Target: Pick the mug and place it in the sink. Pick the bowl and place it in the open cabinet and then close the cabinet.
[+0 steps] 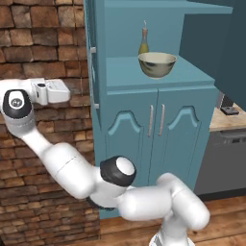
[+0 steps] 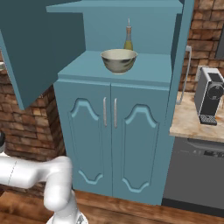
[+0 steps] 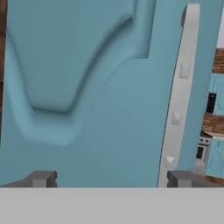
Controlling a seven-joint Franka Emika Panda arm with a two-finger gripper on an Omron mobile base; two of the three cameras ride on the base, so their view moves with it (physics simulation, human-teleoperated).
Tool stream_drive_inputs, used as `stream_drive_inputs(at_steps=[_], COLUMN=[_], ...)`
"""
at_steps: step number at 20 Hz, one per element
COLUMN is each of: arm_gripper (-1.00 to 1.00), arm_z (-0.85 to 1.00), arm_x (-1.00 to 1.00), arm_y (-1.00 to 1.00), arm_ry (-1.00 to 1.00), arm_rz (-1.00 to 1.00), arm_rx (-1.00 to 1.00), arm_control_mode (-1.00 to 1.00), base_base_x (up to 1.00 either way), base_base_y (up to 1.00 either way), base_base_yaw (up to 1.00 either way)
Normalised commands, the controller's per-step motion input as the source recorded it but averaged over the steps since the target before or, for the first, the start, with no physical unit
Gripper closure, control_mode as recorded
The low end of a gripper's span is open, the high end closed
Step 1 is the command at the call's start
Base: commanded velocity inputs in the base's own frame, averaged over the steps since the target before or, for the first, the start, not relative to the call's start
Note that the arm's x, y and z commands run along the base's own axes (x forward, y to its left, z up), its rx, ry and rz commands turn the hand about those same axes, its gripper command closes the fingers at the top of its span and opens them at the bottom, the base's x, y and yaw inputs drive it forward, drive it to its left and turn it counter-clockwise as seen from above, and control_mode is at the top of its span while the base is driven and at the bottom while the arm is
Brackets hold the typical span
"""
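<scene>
The bowl point(image 1: 157, 64) sits upright on the shelf inside the open upper part of the cabinet point(image 1: 144, 125), just in front of a slim bottle point(image 1: 143, 42) that stands behind it toward the back wall; from the right base view the bowl point(image 2: 119, 60) rests near the middle of the shelf, close to the front edge. So the placing looks done, and the step in hand is, I judge, closing the cabinet. Both upper doors stand swung out: the left door point(image 1: 94, 72) shows edge-on in the left base view, with the robot's hand just outside it against the brick wall point(image 1: 43, 48), and the right door point(image 2: 183, 48) hangs open beside a coffee machine point(image 2: 209, 96) on the tabletop point(image 2: 188, 122). In the hand view the end effector point(image 3: 109, 178) faces the arched panel of a door at close range, its silver handle point(image 3: 179, 96) running past the tip on the right side of that view; the fingers are spread wide and pinch nothing. The next move calls for pressing on the outer face of this door and sweeping it round toward the shelf front, then doing likewise with the other door
</scene>
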Motion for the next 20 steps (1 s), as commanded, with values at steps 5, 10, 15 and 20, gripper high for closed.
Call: stream_drive_inputs(at_steps=[5,10,15,20], arm_gripper=[-1.00,-1.00,-1.00,-1.00], arm_z=[0.00,-0.03,-0.34,-0.56], arm_x=[-0.45,-0.15,-0.29,-0.73], arm_y=[-0.68,-0.92,-1.00,-1.00], arm_ry=[0.00,0.00,0.00,0.00], arm_rz=[-0.11,-0.04,0.07,0.19], arm_rx=[0.00,0.02,0.03,0.03], arm_control_mode=[-1.00,-1.00,-1.00,-1.00], base_base_x=[0.00,0.00,0.00,0.00], base_base_y=[0.00,0.00,0.00,0.00], base_base_yaw=[0.00,0.00,0.00,0.00])
